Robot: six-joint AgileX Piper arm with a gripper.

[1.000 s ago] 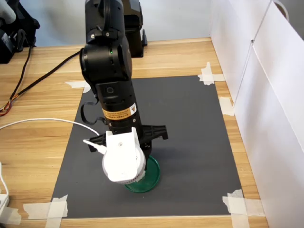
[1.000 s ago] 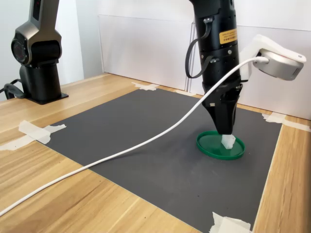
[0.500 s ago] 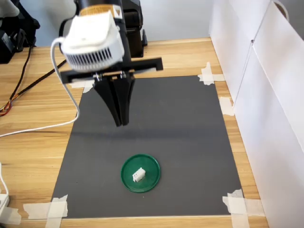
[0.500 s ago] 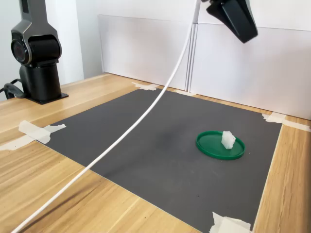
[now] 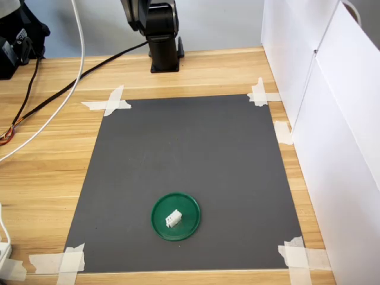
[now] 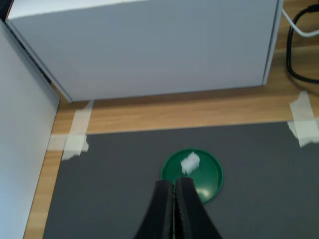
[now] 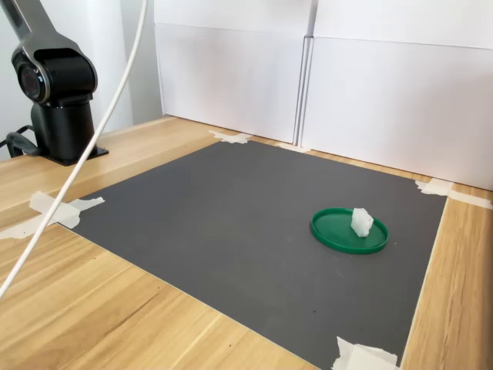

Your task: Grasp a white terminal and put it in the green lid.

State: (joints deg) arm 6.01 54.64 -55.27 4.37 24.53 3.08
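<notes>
A wooden table (image 5: 47, 166) is seen in both exterior views, with a dark grey mat (image 5: 190, 154) laid flat on it. The mat's corners are held down with white tape (image 5: 110, 102). White walls (image 5: 332, 119) stand along the first exterior view's right side, and in the second exterior view they (image 7: 385, 85) close off the back. In the wrist view the white wall (image 6: 149, 50) is seen past the mat's edge, with a strip of bare wood between them.

The green lid (image 5: 176, 216) is set on the mat near its front edge in the first exterior view. The white terminal (image 5: 173, 218) is lying inside the lid, a little off the middle. In the second exterior view the terminal (image 7: 361, 222) is seen toward the lid's (image 7: 339, 235) back right part, propped up a little.

The arm's black base (image 5: 161, 35) is placed on the wood behind the mat in the first exterior view. A black cable (image 5: 71, 83) and a white cable (image 5: 53, 113) are trailed over the wood on the first exterior view's left, off the mat.

The gripper (image 6: 173, 209) is seen in the wrist view and at the top of the first exterior view, well above the mat. Its jaws are pressed together with nothing between them. The lid (image 6: 204, 174) and terminal (image 6: 190, 163) are seen just past its tips.

Most of the mat is bare. The walls are close to the mat's edge on one side.
</notes>
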